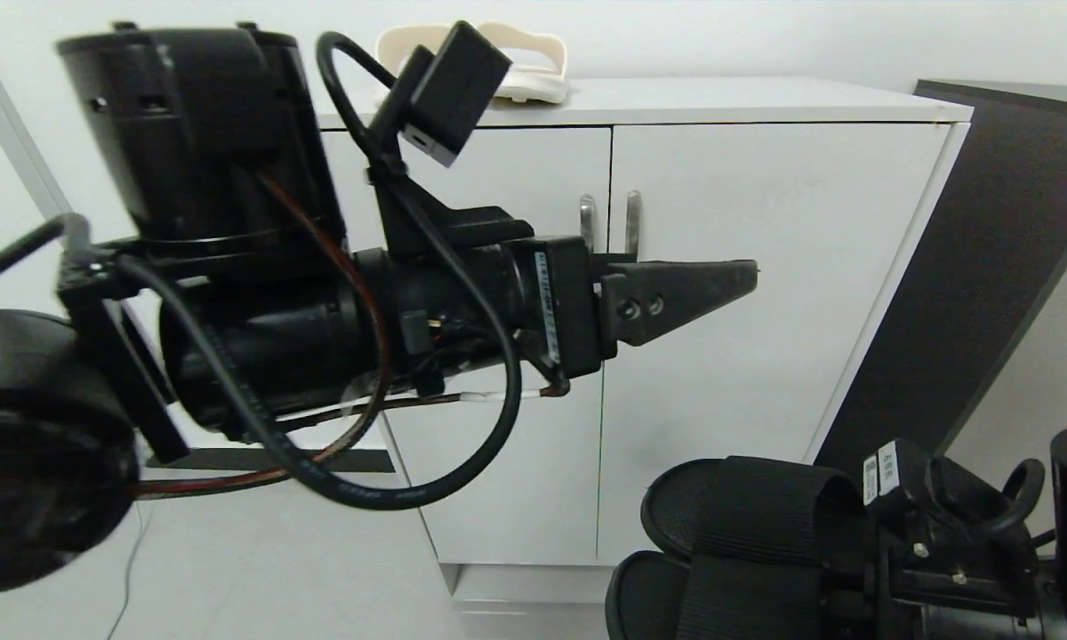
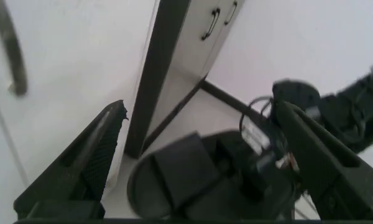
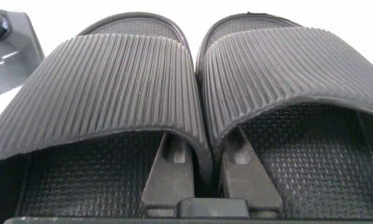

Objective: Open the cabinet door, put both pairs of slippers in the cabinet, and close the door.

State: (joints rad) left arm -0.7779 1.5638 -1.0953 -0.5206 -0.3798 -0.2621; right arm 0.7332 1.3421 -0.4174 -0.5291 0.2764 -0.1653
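Black slippers [image 3: 130, 81] in right fingers [image 3: 171, 180], left arm [image 1: 320, 311] level by handles [image 1: 633, 222].

A plain white wall [image 1: 765, 36] runs across the top of the frame behind a white two-door cabinet [image 1: 765, 222], with a tall dark grey panel [image 1: 987, 267] against its side at right and pale grey floor [image 1: 276, 569], crossed by a dark strip [image 1: 356, 460], at lower left.

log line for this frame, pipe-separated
left gripper open, near metal handles of white two-door cabinet | doors closed | right gripper shut on pair of black ribbed slippers | pair of cream slippers on cabinet top
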